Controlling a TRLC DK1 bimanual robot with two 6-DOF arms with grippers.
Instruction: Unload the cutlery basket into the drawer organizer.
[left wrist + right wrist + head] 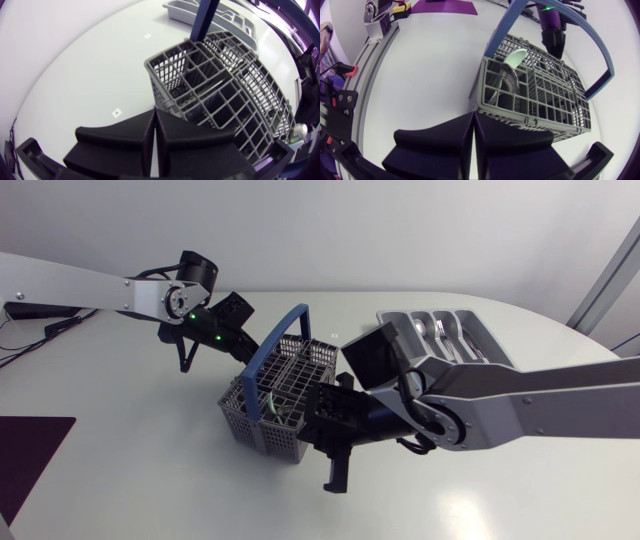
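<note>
The grey cutlery basket point(268, 402) with its blue handle point(275, 345) stands mid-table. In the right wrist view it holds a metal spoon point(509, 82) and a pale green utensil point(515, 57) in a near corner cell. My left gripper point(245, 352) is shut and empty, just beyond the basket's far side; its own view has the basket point(225, 90) right ahead of the fingertips point(151, 135). My right gripper point(335, 478) hangs shut and empty beside the basket's near right side, with the basket point(535, 100) just ahead of it point(472, 145). The grey organizer point(480, 330) lies at the back right with cutlery in it.
A purple mat point(30, 450) lies at the table's front left. My right arm's wrist point(375, 360) covers the organizer's left end. Small white labels point(116, 112) are stuck on the tabletop. Open table surface lies in front of the basket.
</note>
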